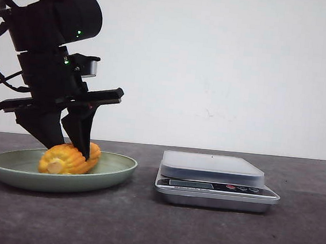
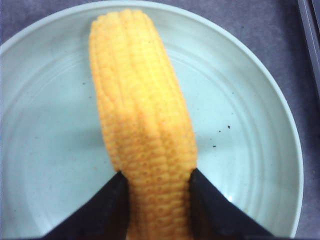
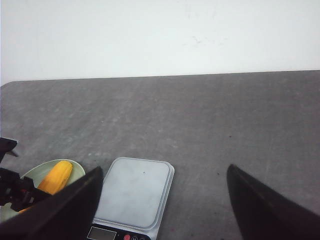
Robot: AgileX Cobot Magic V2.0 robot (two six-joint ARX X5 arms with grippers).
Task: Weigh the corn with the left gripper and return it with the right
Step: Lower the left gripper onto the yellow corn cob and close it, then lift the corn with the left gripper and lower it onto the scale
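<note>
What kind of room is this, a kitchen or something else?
Probably a lab test bench, not a kitchen: a bare grey table against a blank white wall, holding only a plate with corn, a small digital scale, and a robot's left pincer.

A plain white wall (image 1: 226, 64) rises behind a dark grey, matte, faintly speckled table (image 1: 199, 229), all under soft, even light with weak shadows.
</note>
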